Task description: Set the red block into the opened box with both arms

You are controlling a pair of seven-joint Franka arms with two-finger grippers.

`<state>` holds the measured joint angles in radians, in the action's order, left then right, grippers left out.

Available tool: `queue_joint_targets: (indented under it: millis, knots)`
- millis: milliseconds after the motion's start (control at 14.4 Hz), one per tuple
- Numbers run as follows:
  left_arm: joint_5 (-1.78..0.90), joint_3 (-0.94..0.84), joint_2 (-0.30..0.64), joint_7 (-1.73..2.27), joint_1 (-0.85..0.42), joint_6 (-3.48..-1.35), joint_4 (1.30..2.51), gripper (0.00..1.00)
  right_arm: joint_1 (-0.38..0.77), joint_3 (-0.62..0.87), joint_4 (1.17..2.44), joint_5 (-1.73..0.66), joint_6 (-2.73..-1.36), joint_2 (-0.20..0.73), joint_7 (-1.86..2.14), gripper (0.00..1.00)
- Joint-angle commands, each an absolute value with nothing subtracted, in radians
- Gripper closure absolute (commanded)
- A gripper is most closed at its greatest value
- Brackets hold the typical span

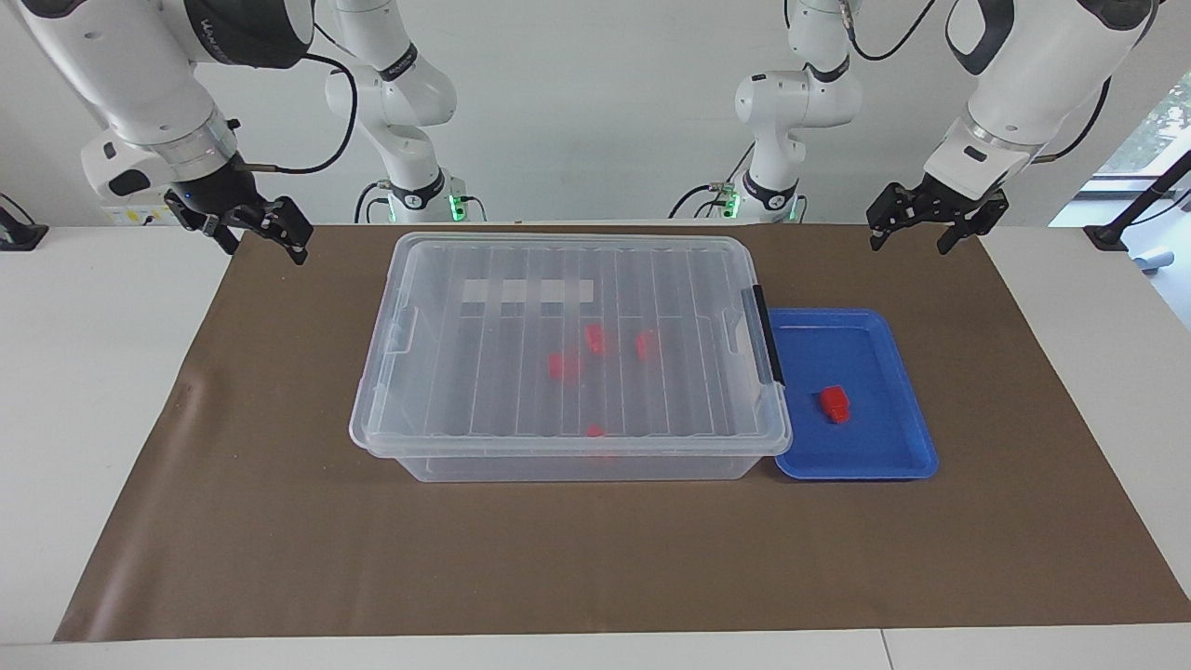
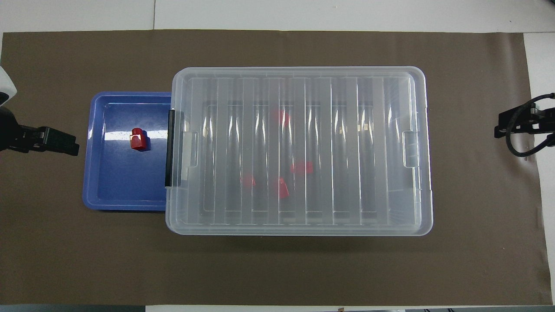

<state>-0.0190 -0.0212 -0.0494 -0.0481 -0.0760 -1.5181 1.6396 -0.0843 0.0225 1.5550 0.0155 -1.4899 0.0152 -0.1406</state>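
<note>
Blocking your box [image 1: 569, 349] is its ribbed clear lid [image 2: 299, 149]; the red block [image 1: 835, 403] is lying in the glossy blue tray [image 1: 898, 442] alongside. The left end effector [image 1: 933, 226] and right end effector [image 1: 249, 229] are hanging open, empty.

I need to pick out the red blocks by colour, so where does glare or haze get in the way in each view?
Overhead view: a white glare streak crosses the blue tray beside the red block, and the box lid's ribs blur the blocks inside. Facing view: the lid hazes them pink; the tray block stays crisp.
</note>
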Motion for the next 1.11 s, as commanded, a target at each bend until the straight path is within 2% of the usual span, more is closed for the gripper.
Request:
queue_joint_targets:
  millis: [0,556,764,1042]
  knots:
    - [-0.035,-0.012,-0.061,-0.058,-0.08,-1.514,1.649,0.0,-0.094,0.028,1.565,0.002,-1.505,0.009,-0.117,0.0]
    - [-0.035,-0.012,-0.061,-0.058,-0.08,-1.514,1.649,0.0,-0.092,0.046,1.574,-0.011,-1.529,0.009,-0.129,0.0]
    - [-0.035,-0.012,-0.061,-0.058,-0.08,-1.514,1.649,0.0,-0.092,0.07,1.649,-0.038,-1.623,-0.008,-0.15,0.0]
    - [-0.035,-0.012,-0.061,-0.06,-0.078,-1.514,1.649,0.0,-0.092,0.135,1.722,-0.049,-1.762,0.018,-0.23,0.0]
